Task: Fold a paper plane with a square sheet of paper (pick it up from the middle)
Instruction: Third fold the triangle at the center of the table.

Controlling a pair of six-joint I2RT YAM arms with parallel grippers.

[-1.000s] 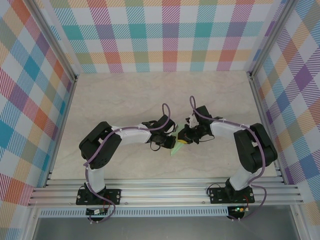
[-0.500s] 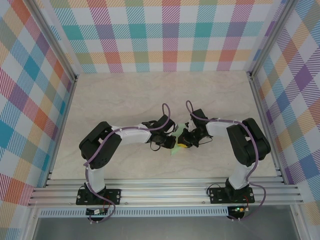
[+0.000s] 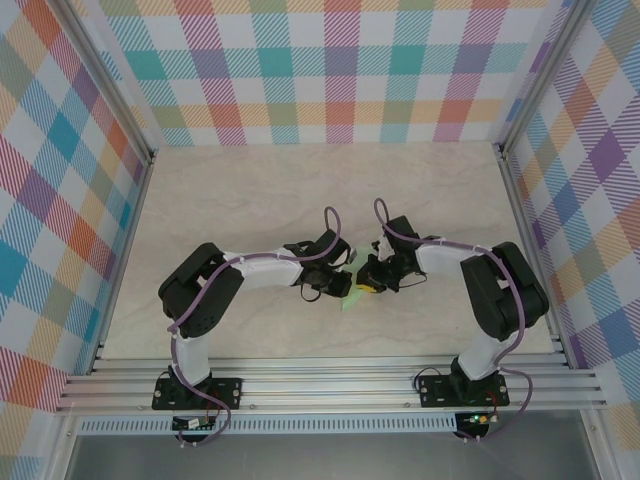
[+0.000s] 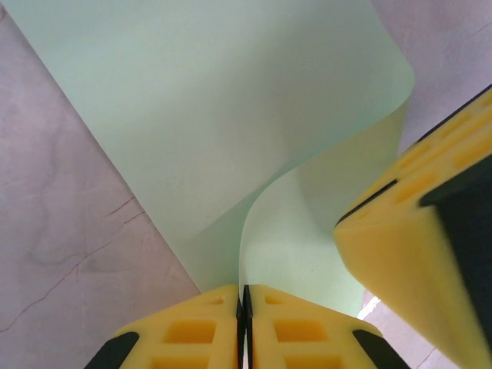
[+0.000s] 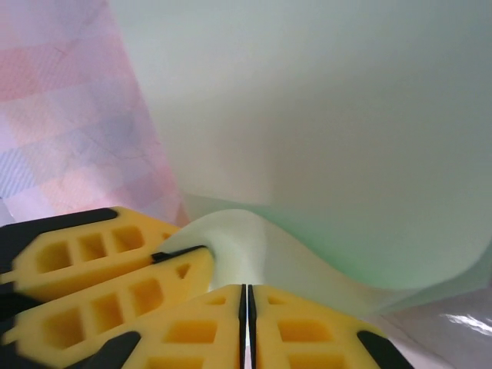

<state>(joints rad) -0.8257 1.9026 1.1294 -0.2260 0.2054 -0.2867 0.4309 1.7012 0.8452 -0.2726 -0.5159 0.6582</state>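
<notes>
The pale mint-green sheet of paper (image 3: 350, 300) hangs curled between both grippers near the table's middle, mostly hidden under them from above. In the left wrist view the sheet (image 4: 231, 115) bends in an S-curve, and my left gripper (image 4: 243, 296) is shut on its edge. The right gripper's yellow finger (image 4: 430, 231) sits close at the right. In the right wrist view the sheet (image 5: 346, 138) arches upward, with my right gripper (image 5: 247, 296) shut but not holding it. The left gripper's fingers (image 5: 100, 261) pinch the paper right beside it. From above, the left gripper (image 3: 338, 287) and right gripper (image 3: 366, 281) almost touch.
The beige marble-patterned tabletop (image 3: 300, 200) stretches open behind the arms. Checked walls (image 3: 340, 70) enclose it on three sides. An aluminium rail (image 3: 330, 385) runs along the near edge by the arm bases.
The right gripper has come down slightly, and the right elbow has shifted. Less of the paper shows from above. The left arm has held still.
</notes>
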